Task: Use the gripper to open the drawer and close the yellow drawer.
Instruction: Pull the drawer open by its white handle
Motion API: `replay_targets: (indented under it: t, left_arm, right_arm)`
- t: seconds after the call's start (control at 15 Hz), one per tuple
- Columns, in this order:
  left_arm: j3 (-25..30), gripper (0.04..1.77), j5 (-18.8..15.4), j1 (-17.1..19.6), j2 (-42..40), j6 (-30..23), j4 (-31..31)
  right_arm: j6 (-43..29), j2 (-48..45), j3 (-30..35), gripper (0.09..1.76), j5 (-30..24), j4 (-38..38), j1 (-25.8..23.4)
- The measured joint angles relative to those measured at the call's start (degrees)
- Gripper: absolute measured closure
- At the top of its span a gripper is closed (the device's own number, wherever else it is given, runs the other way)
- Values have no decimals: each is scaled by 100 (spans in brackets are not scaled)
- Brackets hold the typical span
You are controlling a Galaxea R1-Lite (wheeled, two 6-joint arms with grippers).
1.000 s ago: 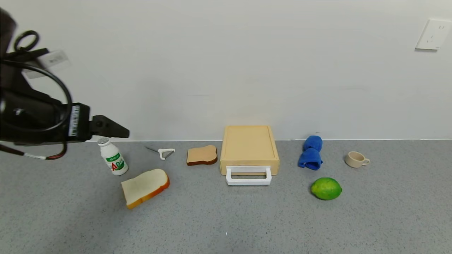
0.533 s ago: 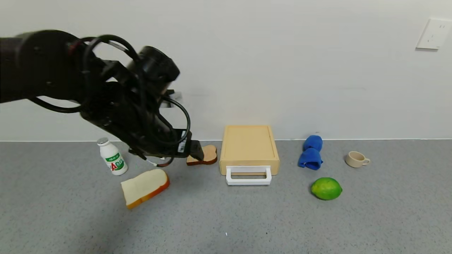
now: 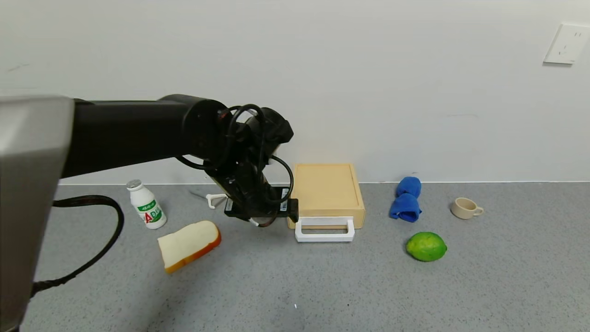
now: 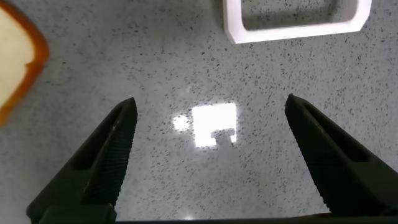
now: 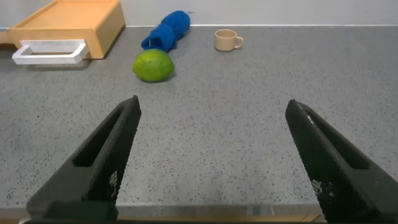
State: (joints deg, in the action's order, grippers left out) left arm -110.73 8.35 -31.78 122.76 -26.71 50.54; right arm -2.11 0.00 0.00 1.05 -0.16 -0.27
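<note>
A grey speckled countertop [image 3: 322,286] runs up to a plain white wall with a socket plate [image 3: 567,44]. In the head view, the pale yellow drawer [image 3: 326,191] sits against the wall, pushed into its box, its white loop handle [image 3: 325,229] sticking out in front. The left gripper [image 3: 291,212] hangs just beside the handle's left end, above the counter. Around it lie a white bread slice [image 3: 189,244], a small white bottle [image 3: 146,205], a white peeler [image 3: 214,199], a blue cloth [image 3: 406,199], a lime [image 3: 426,246] and a beige cup [image 3: 465,208].

From the left wrist, the fingers [image 4: 102,165] are spread wide over bare counter (nothing between them).

From the right wrist, the right gripper [image 5: 211,162] also gapes, parked well apart from the drawer.
</note>
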Motion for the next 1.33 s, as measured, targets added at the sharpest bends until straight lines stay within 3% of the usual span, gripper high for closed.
replay_targets:
  t: [0.47, 0.73, 1.33]
  left_arm:
    - [-252, 9, 527, -284, 834, -422, -411]
    - [-256, 9, 534, -295, 1075, -641, -664]
    - [-256, 9, 527, -195, 1348, -510, -1397]
  right_arm:
    - [2, 0, 0, 14, 0, 0, 0]
    - [0, 0, 0, 14, 0, 0, 0]
    - [0, 0, 0, 14, 0, 0, 0]
